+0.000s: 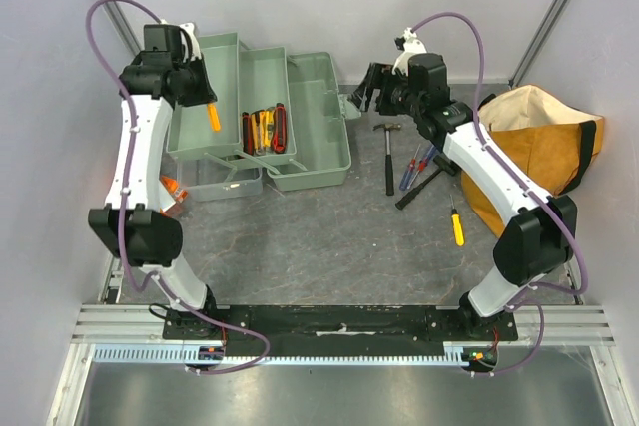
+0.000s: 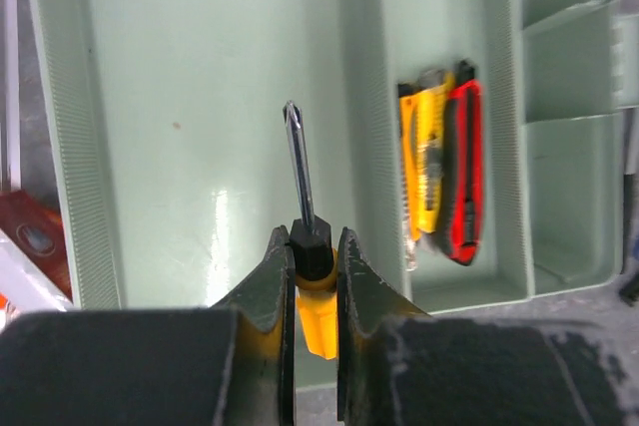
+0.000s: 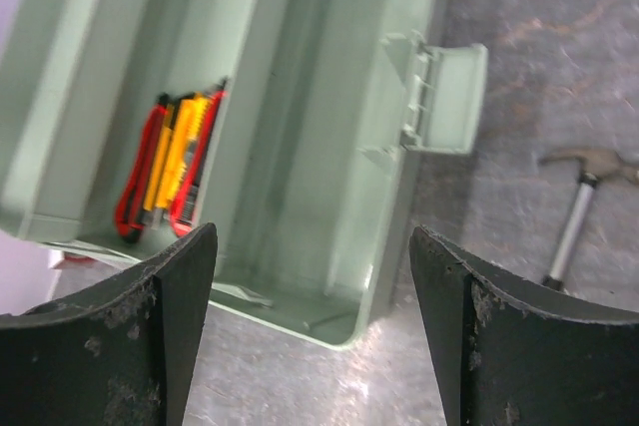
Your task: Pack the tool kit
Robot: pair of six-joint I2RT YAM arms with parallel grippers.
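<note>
1. My left gripper (image 2: 315, 244) is clamped on one held screwdriver (image 2: 300, 172) with a yellow handle, over a tray of the open toolbox (image 1: 324, 142).
2. My right gripper (image 3: 313, 246) hangs over the toolbox, jaws wide apart and empty.
3. Utility knives (image 3: 175, 162), red and yellow, lie in the middle tray; I count at least three.
4. On the table (image 1: 329, 236): one hammer (image 1: 389, 157) and at least three loose screwdrivers (image 1: 457, 226).

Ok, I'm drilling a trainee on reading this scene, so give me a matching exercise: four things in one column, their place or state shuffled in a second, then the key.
Column A
1 hammer
2 utility knives
3 left gripper
4 right gripper

Column B
a open, holding nothing
b in a tray of the toolbox
c shut on the yellow-handled screwdriver
d lying on the table, right of the toolbox

Pairs: 1-d, 2-b, 3-c, 4-a
</note>
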